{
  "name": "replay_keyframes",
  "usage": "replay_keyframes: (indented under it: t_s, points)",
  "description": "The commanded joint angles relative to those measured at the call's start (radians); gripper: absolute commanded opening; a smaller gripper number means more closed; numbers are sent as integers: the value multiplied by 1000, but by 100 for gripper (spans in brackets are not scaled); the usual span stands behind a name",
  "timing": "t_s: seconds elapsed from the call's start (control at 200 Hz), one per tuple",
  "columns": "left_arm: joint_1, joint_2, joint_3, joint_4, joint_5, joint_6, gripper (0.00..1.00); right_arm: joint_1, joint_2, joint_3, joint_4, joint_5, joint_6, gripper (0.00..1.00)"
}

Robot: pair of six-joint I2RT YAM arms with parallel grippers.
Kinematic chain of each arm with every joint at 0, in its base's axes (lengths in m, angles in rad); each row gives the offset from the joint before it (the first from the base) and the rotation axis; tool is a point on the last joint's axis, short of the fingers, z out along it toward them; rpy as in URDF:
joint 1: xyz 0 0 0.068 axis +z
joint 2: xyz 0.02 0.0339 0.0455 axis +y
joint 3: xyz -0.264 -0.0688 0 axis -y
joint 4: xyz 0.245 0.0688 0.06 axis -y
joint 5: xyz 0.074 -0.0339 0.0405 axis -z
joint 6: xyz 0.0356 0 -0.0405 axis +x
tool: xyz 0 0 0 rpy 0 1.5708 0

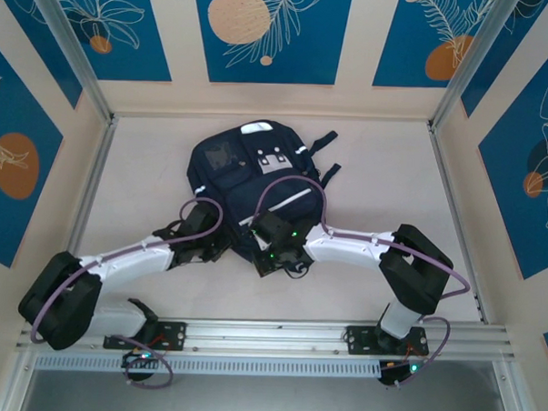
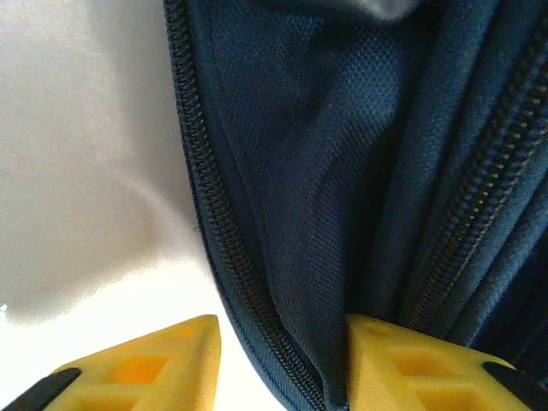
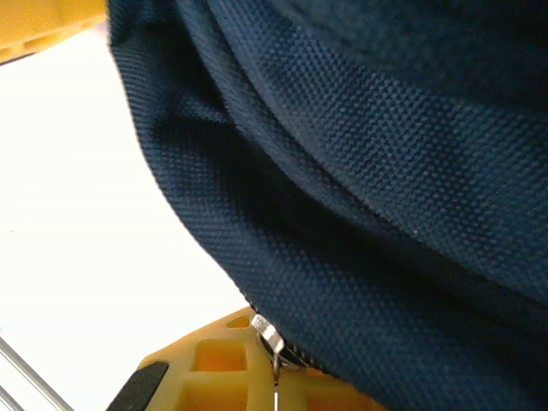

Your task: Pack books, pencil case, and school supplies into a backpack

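Navy backpack (image 2: 342, 171) fabric sits inside parted left tool (image 2: 282, 342), white table (image 2: 86, 171) beside.

Nothing legible: no word, number or brand can be read anywhere. The backpack (image 1: 222, 187) carries white patches (image 1: 274, 160) on its upper face, but in the overhead view they are too small and blurred to tell whether any print stands on them. Up close in the wrist views, its navy fabric and zipper (image 2: 201, 197) bear no lettering.
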Motion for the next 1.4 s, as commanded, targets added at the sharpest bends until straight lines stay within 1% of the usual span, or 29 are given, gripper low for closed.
replay_keyframes:
  t_s: [0.0, 0.135, 0.24, 0.525, 0.705, 0.87, 0.98, 1.04, 1.145, 1.33, 1.395]
  points:
    - [-10, 42, 46, 22, -35, 8, 33, 7, 5, -2, -1, -41, -4, 0]
    - [-4, 66, 82, -11, -66, 39, 12, 7, -3, -27, -15, -29, 7, 0]
    - [9, 58, 81, -27, -85, 53, 0, 3, -30, -61, -11, -20, 24, 0]
    - [45, 39, 71, -68, -104, 78, 0, -37, -113, -131, -42, -13, 21, 0]
    - [54, 42, 71, -80, -101, 86, 0, -88, -171, -162, -75, -46, 27, 0]
    - [63, 29, 71, -93, -107, 95, 0, -122, -221, -191, -106, -40, 17, 0]
    - [71, 16, 81, -116, -114, 118, 0, -119, -232, -192, -84, -91, -14, 0]
    - [74, 7, 106, -160, -133, 156, 0, -110, -219, -179, -66, -112, -37, 0]
    - [88, -28, 163, -290, -209, 220, 0, -89, -166, -128, -47, -139, -82, 0]
    - [147, -148, 207, -397, -293, 296, 0, -55, 20, 74, -110, -218, -84, 0]
    - [164, -179, 220, -432, -298, 304, 14, -34, 74, 145, -134, -229, -78, 0]
